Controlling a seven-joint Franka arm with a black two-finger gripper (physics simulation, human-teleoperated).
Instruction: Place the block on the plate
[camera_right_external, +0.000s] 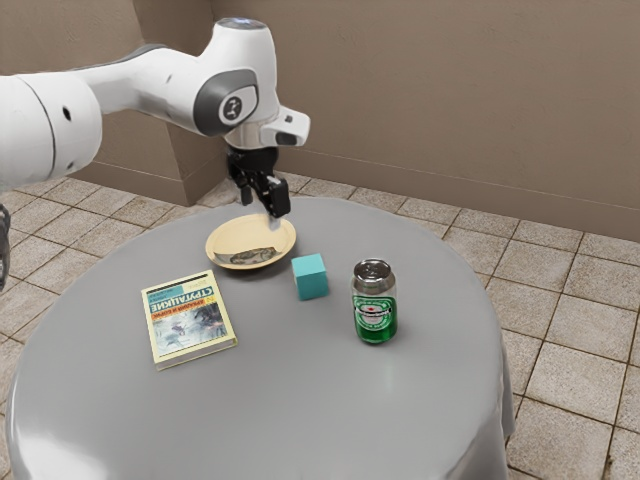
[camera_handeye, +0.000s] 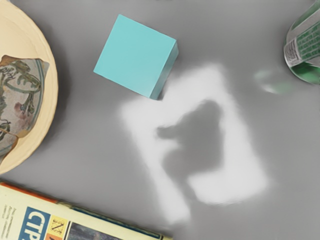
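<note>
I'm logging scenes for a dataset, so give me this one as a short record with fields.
target: turquoise cube-shaped block, on the table
destination: round cream plate with a floral-patterned patch
block on plate: no, beside it
other items: yellow-bordered book with Cyrillic lettering; green-and-silver metal can
surface: round table with grey cover
tool: black two-finger tool, raised above the table, open, holding nothing

Teal cube block (camera_right_external: 311, 277): flat on table (camera_right_external: 290, 400), just beside the round, cream, patterned plate (camera_right_external: 238, 232), lying face-up toward far edge.
</note>
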